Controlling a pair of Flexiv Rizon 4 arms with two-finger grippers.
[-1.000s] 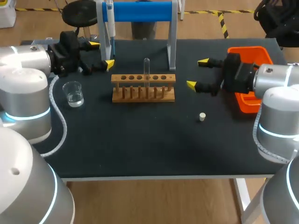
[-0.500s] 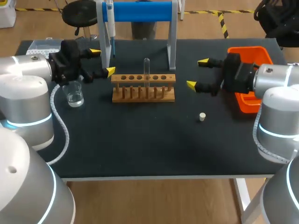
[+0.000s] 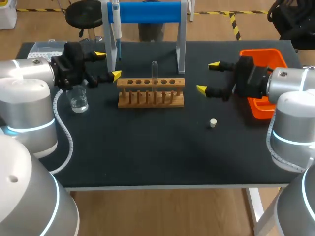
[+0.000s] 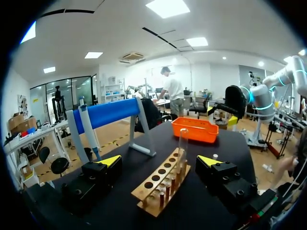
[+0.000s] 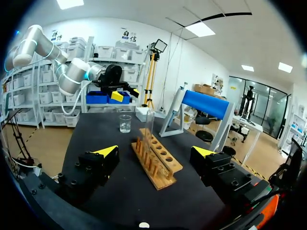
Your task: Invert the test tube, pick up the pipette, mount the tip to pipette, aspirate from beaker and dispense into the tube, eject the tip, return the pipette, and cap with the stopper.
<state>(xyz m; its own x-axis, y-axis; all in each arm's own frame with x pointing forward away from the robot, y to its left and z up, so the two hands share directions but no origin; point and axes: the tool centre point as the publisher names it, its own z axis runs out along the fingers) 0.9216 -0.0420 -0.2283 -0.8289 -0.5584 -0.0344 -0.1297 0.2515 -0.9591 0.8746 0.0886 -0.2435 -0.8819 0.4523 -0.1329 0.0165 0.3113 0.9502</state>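
A clear test tube (image 3: 154,73) stands upright in the wooden rack (image 3: 151,93) at mid-table. Left of the rack, my left gripper (image 3: 108,64) hangs open and empty, just behind the glass beaker (image 3: 78,98). The left wrist view has this gripper (image 4: 159,160) facing the rack (image 4: 160,182) and tube (image 4: 182,143) end-on. My right gripper (image 3: 207,76) is open and empty to the right of the rack; the right wrist view shows it (image 5: 155,151) facing the rack (image 5: 156,160), tube (image 5: 149,124) and beaker (image 5: 125,123). The pipette (image 3: 116,24) hangs on the blue stand (image 3: 147,12). A white stopper (image 3: 213,123) lies on the mat.
An orange tray (image 3: 258,54) sits at the right edge behind my right arm. A pale box (image 3: 44,47) lies at the back left corner. The stand's white legs (image 3: 181,49) rise just behind the rack.
My left gripper dipped and shifted slightly, staying just behind the beaker, then held still. The right arm, tube and stopper have not moved.
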